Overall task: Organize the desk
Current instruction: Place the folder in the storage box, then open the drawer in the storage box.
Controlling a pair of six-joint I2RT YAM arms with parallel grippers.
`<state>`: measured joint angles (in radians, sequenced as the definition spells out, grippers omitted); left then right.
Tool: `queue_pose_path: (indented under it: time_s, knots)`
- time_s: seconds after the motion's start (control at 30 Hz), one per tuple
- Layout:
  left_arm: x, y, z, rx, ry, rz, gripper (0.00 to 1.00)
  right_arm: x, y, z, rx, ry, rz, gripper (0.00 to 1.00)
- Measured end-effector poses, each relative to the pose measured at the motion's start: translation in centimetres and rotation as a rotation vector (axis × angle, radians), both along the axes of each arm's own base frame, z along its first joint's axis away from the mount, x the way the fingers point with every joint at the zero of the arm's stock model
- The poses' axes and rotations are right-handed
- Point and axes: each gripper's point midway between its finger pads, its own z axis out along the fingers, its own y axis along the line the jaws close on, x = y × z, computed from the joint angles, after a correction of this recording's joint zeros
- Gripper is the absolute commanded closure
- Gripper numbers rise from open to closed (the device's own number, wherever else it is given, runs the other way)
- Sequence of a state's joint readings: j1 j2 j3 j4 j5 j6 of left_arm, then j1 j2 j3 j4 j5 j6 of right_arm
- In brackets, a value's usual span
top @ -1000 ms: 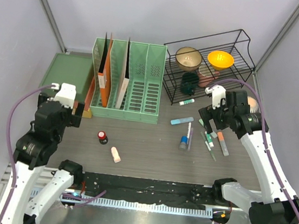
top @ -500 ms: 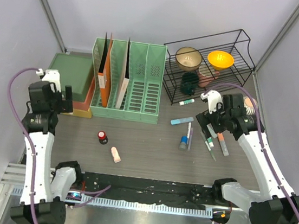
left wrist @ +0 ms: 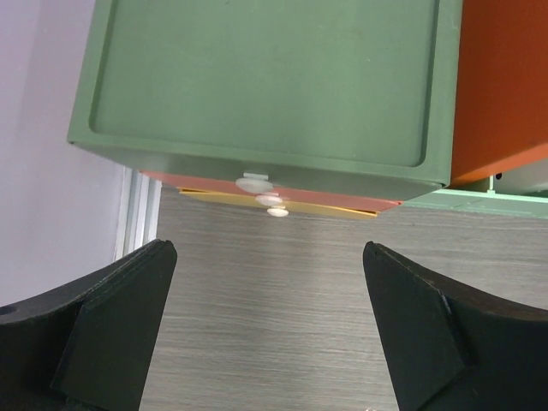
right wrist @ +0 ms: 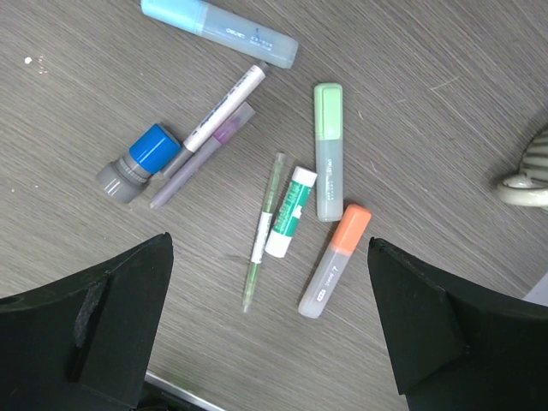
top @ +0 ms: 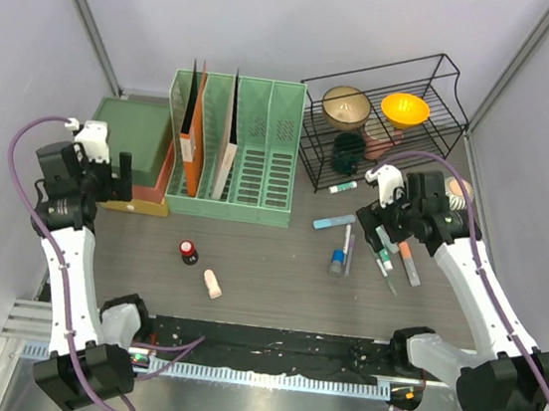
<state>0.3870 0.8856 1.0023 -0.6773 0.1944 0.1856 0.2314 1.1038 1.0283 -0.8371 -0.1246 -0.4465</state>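
The desk [top: 276,271] is dark wood-grain, with loose items on it. My left gripper [top: 110,177] [left wrist: 267,247] stands open above bare desk, facing a stack of green, red and yellow boxes [left wrist: 265,77] with white knobs [left wrist: 253,181]; nothing is between its fingers. My right gripper [top: 380,229] [right wrist: 270,241] hangs open over a scatter of pens: an orange highlighter [right wrist: 336,261], a green highlighter [right wrist: 328,150], a green-and-white stick [right wrist: 291,212], a thin green pen [right wrist: 264,231], a white pen [right wrist: 224,107], a purple pen [right wrist: 201,158] and a blue-capped grey tube [right wrist: 137,163].
A green slotted file rack [top: 233,150] holding folders stands at the back. A black wire rack [top: 384,129] with bowls is at the back right. A light blue highlighter [top: 334,222], a marker [top: 342,187], a red-capped bottle [top: 188,251] and a peach piece [top: 212,284] lie on the desk.
My left arm has moved forward, its gripper edging toward the box stack. My right gripper has shifted slightly left over the pens. Both stay open.
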Motion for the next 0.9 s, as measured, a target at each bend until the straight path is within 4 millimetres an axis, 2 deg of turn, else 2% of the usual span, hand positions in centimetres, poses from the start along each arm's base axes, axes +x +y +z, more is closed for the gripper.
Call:
queue_pose_path:
  time_s: [0.3,0.57,0.9]
  knots:
    - [0.8,-0.1,-0.4,-0.003,0.015,-0.13,0.03,-0.1,0.9,-0.1,0.038,-0.001,0.038,0.0]
    - [1.1,-0.5,-0.6,0.034,0.022,-0.216,0.05,-0.6,0.7,-1.0,0.022,0.003,0.082,0.0]
    - [1.4,0.2,-1.5,0.054,0.074,-0.239,0.09,-0.1,0.1,-1.7,0.018,0.005,0.136,0.01]
